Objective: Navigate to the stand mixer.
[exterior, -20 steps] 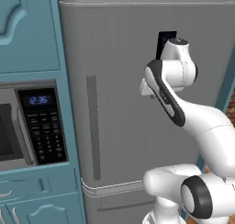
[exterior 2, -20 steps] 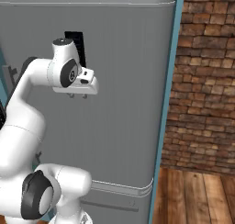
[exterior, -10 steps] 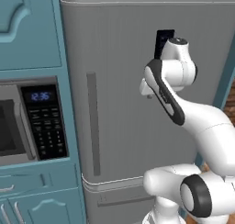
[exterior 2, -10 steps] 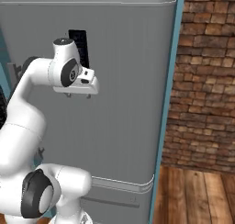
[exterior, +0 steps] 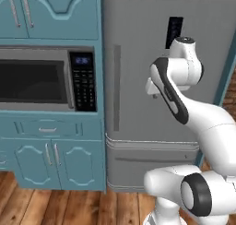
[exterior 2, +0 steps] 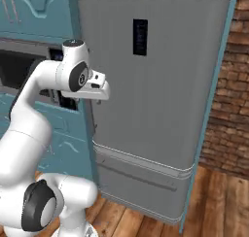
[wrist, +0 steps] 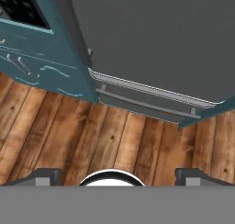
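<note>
The stand mixer is out of view. My arm is folded up in front of the grey fridge (exterior: 152, 44), with the hand (exterior 2: 97, 88) held level at mid-height. In the hand view, which looks down at the wood floor (wrist: 92, 140) and the fridge's bottom drawer (wrist: 147, 103), my gripper (wrist: 117, 177) is open. Its two dark fingertips (wrist: 46, 175) stand far apart with nothing between them.
A black built-in microwave (exterior: 41, 79) sits in teal cabinets (exterior: 50, 164) left of the fridge (exterior 2: 160, 100). A brick wall (exterior 2: 228, 100) lies to the fridge's right. Open wood floor (exterior 2: 214, 202) stretches in front.
The whole scene has slid to the right in both base views, so the base has moved leftward. More of the microwave and teal cabinets shows. The arm's pose is unchanged.
</note>
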Tool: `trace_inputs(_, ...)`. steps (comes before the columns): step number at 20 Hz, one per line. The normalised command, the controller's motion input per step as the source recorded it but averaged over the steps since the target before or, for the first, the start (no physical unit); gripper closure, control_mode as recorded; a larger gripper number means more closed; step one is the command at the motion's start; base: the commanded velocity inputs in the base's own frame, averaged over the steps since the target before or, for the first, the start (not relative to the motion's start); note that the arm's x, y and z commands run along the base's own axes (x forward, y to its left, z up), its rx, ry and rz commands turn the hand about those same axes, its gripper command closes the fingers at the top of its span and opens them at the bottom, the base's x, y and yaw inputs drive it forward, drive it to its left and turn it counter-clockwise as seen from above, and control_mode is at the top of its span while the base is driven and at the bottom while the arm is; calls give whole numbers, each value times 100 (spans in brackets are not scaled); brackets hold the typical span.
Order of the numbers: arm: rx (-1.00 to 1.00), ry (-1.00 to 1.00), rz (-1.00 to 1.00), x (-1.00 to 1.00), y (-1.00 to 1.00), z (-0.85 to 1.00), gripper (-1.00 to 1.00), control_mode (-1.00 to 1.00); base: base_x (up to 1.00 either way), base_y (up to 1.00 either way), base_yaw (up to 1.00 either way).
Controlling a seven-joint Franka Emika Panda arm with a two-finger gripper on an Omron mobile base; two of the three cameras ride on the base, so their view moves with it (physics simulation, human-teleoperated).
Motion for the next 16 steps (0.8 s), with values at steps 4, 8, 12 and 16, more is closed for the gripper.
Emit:
trace_inputs(4, 0, 0, 0, 0, 0, 0, -100, 100, -79, 0, 62)
trace_inputs(8, 0, 0, 0, 0, 0, 0, -100, 100, -39, 0, 72)
trace_inputs(12, 0, 0, 0, 0, 0, 0, -100, 100, -13, 0, 84)
trace_inputs(16, 0, 0, 0, 0, 0, 0, -100, 100, -1, 0, 83)
